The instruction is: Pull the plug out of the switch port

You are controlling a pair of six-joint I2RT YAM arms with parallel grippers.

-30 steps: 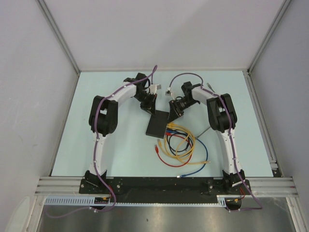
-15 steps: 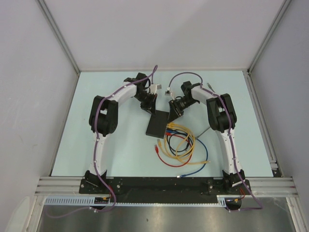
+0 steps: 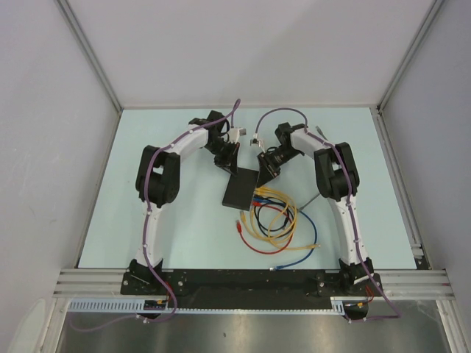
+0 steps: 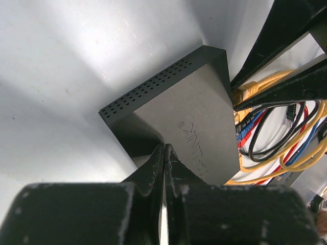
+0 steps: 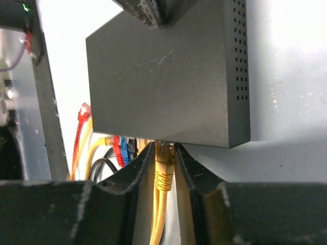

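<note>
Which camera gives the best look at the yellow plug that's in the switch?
The right wrist view: the yellow plug sits centre frame, entering the switch, with the right gripper straddling it. The left wrist view shows it partly behind that gripper's fingers. The top view shows it only as a tiny speck.

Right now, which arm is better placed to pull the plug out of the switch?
Right. The right gripper flanks the yellow plug at the switch's port edge, lined up to pull straight back. The left gripper is shut, tips on the switch's top, apparently bracing it.
</note>
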